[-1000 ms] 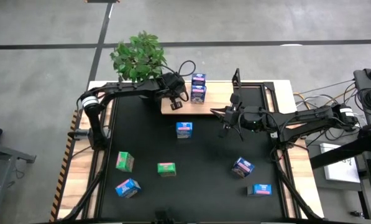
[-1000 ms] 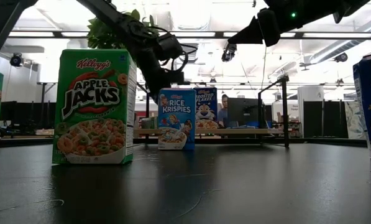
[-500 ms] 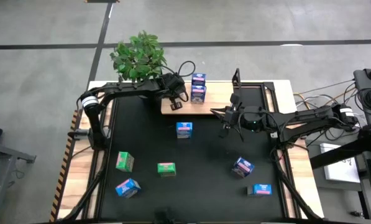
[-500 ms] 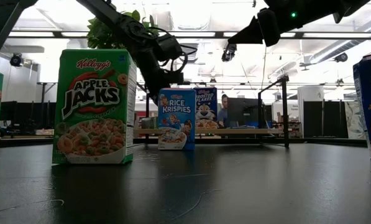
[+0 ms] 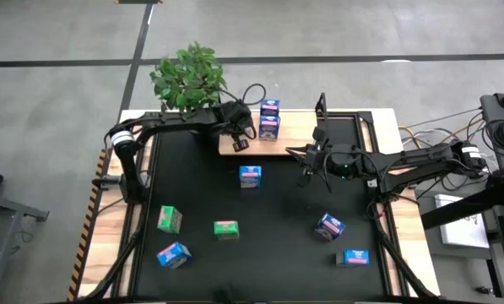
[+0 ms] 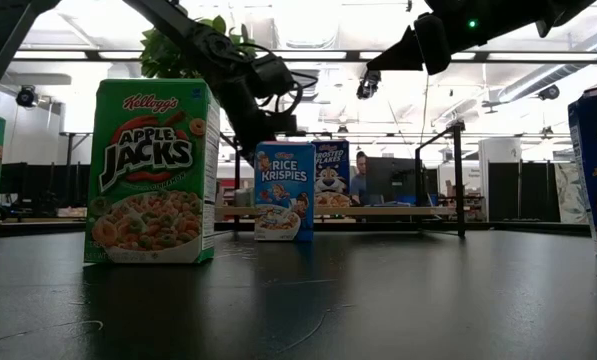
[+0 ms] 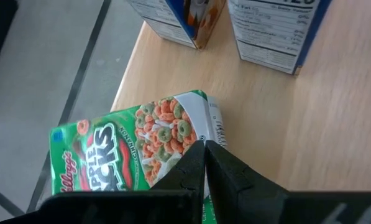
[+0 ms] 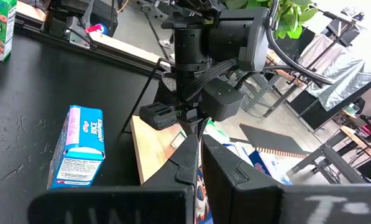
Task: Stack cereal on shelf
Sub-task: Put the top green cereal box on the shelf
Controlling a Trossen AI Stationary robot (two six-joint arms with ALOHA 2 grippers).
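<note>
On the wooden shelf (image 7: 309, 124), left gripper (image 7: 204, 163) jaws closed over a green Apple Jacks carton (image 7: 135, 155); right gripper (image 5: 305, 175) shut, empty, near the blue Rice Krispies carton (image 8: 78, 146)

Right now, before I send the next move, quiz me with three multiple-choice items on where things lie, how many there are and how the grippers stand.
1. The green carton at the left gripper lies:
A. flat on the shelf
B. on the mat
C. on top of a blue carton

2. Cartons on the mat:
A. three
B. six
C. nine

3. The right gripper is:
A. wide open
B. shut on a blue carton
C. shut and empty

Key:
1 A: the left wrist view shows it face up on the pale wood, near the board's edge.
2 B: the high view shows four blue and two green on the black.
3 C: its fingers meet with nothing between them, above the mat.
</note>
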